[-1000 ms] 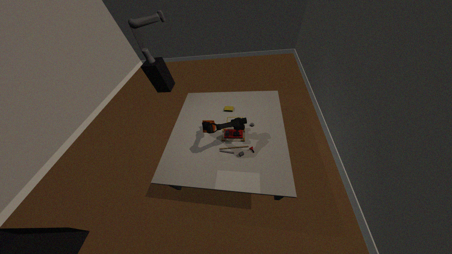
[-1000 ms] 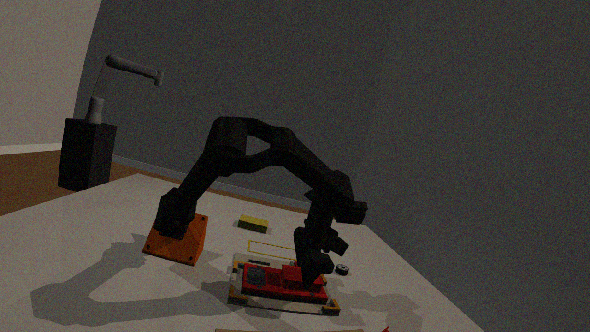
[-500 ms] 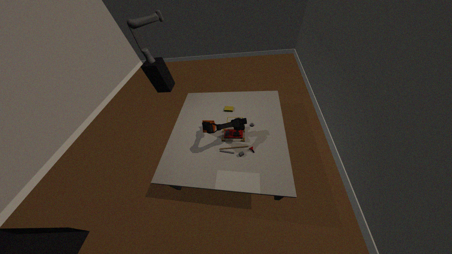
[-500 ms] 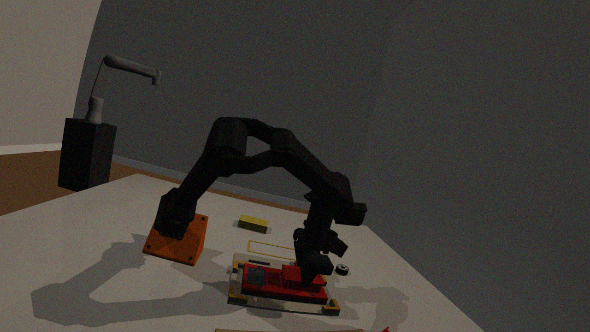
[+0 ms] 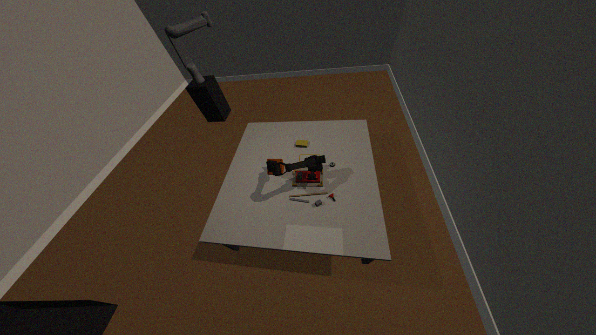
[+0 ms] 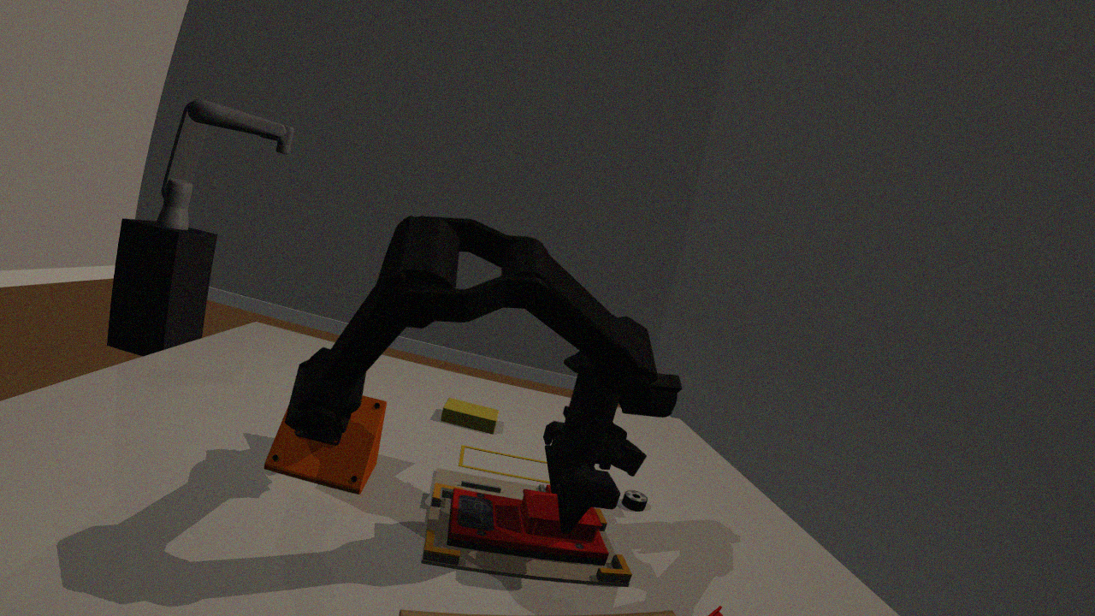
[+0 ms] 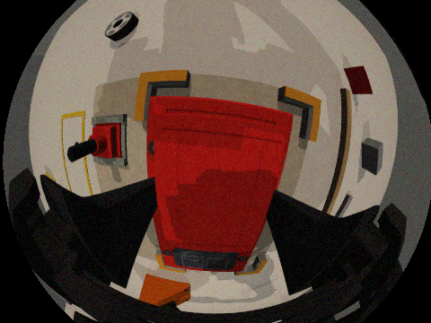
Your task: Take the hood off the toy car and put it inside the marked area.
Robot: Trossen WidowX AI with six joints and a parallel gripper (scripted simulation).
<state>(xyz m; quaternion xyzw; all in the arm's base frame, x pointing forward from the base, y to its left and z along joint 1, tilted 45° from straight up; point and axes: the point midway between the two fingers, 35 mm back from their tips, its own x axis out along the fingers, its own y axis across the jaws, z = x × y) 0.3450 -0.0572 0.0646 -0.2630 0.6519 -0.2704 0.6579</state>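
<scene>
Grey walls and a brown floor (image 5: 158, 216) surround the white table (image 5: 266, 208). On it a fixture plate (image 6: 528, 571) with orange corners holds the red car (image 6: 489, 528). The gripper (image 6: 576, 520) points straight down and is closed on the hood (image 7: 215, 210), its 2 fingers pressed against the hood's sides; the hood sits on the car. Just beyond the plate lies a yellow outline (image 6: 497, 463), with a yellow block (image 6: 470, 414) further back and a black wheel (image 6: 634, 500) beside the gripper.
</scene>
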